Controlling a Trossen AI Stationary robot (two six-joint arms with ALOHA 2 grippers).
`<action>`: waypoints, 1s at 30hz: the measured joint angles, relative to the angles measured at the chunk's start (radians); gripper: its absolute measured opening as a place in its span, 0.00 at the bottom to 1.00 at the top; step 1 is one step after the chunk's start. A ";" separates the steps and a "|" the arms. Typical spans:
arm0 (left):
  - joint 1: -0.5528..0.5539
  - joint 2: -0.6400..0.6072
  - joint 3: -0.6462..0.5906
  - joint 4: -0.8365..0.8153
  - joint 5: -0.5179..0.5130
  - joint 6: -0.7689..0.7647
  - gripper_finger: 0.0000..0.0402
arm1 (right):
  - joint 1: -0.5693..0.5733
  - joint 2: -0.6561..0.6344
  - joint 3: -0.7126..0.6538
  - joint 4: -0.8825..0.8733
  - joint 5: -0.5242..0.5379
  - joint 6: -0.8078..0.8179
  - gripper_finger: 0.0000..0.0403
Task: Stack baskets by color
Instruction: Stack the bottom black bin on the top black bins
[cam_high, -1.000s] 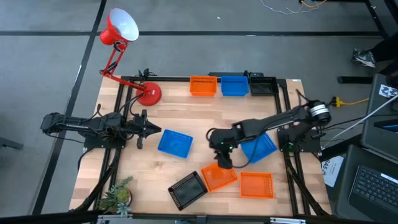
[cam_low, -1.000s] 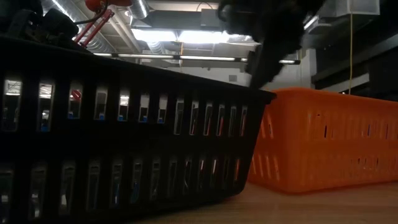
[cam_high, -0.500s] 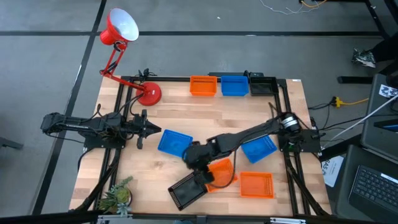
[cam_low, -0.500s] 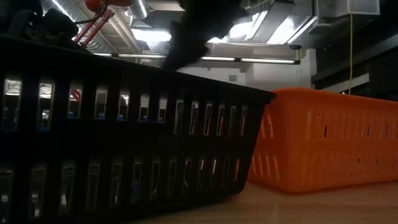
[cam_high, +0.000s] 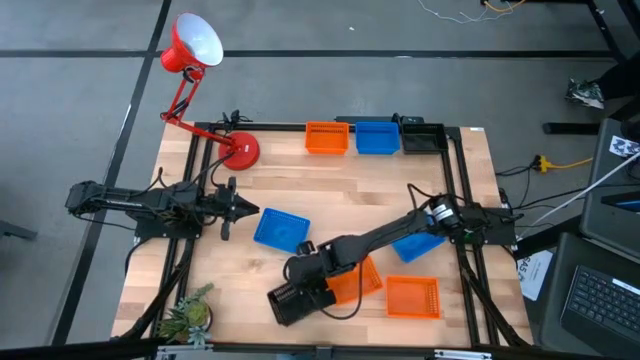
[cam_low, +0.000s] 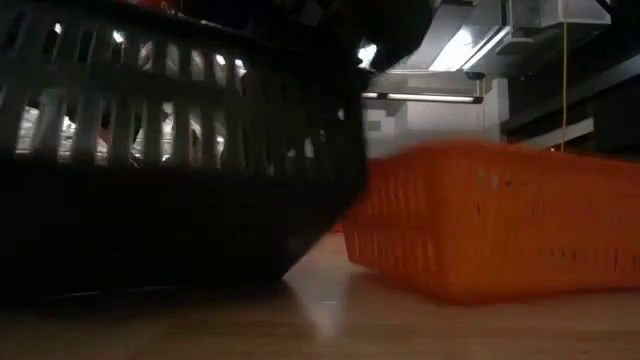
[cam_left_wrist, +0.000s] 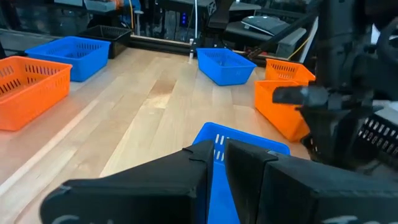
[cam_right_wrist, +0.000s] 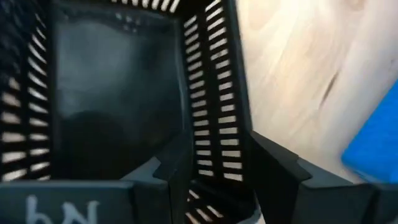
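Black plastic mesh fills the right wrist view: the right gripper (cam_right_wrist: 214, 165) stands part open, one finger inside the wall of the black basket (cam_high: 300, 299) and one outside, straddling it but not yet clamped. In the high view that basket sits lower centre, hard against an orange basket (cam_high: 352, 280), with another orange basket (cam_high: 412, 297) to its right. Blue baskets lie mid-frame, one (cam_high: 281, 230) left of centre, one (cam_high: 415, 240) under the right arm. Three more baskets, orange (cam_high: 326, 138), blue (cam_high: 377, 137) and black (cam_high: 423, 137), line the top edge of the table (cam_high: 330, 190).

The left gripper (cam_high: 250, 210) waits at mid-left, fingers nearly closed, holding nothing, pointed at the nearer blue basket.

The danger here, as I read it: the low view shows the black basket tipped and the orange one blurred, so a closing pinch on that thin wall could skid the basket, shove its orange neighbour, or let it swing once lifted.
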 joint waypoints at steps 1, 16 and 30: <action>0.000 0.000 0.000 0.000 0.000 0.000 0.08 | 0.001 0.005 0.000 -0.001 -0.001 0.004 0.36; 0.000 0.000 0.000 -0.026 0.000 -0.001 0.08 | 0.007 -0.010 0.021 -0.008 0.074 0.020 0.36; 0.000 0.000 0.000 -0.031 0.000 -0.001 0.08 | -0.026 -0.005 0.040 -0.008 0.134 -0.080 0.36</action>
